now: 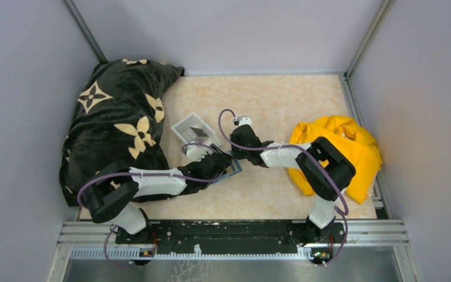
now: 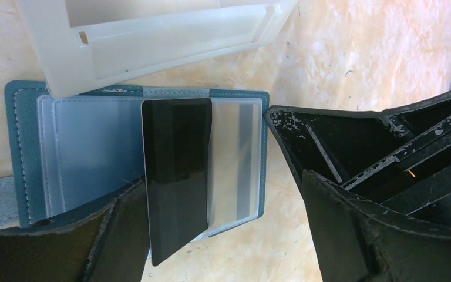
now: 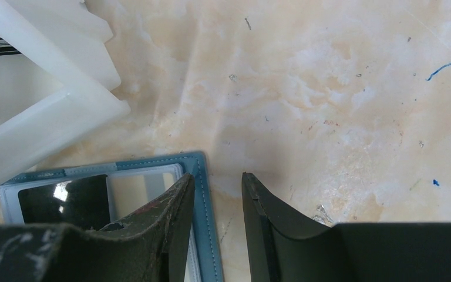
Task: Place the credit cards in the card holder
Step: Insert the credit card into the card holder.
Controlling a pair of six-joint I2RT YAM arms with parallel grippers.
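blanket: black, flowered, far left | tray: clear, overlapping wallet's far edge | left gripper: fingers spread wide, flanking 1 dark card | card: partly in clear slot of open teal wallet, mid-table | right gripper: narrow gap, 1 finger on wallet's right edge | cloth: yellow, far right

The card holder, a teal wallet with clear sleeves, lies opened flat between the fingers of the left claw. One finger of the right claw covers its corner. A dark grey card sits partly in a sleeve, slightly tilted, with its end sticking out.
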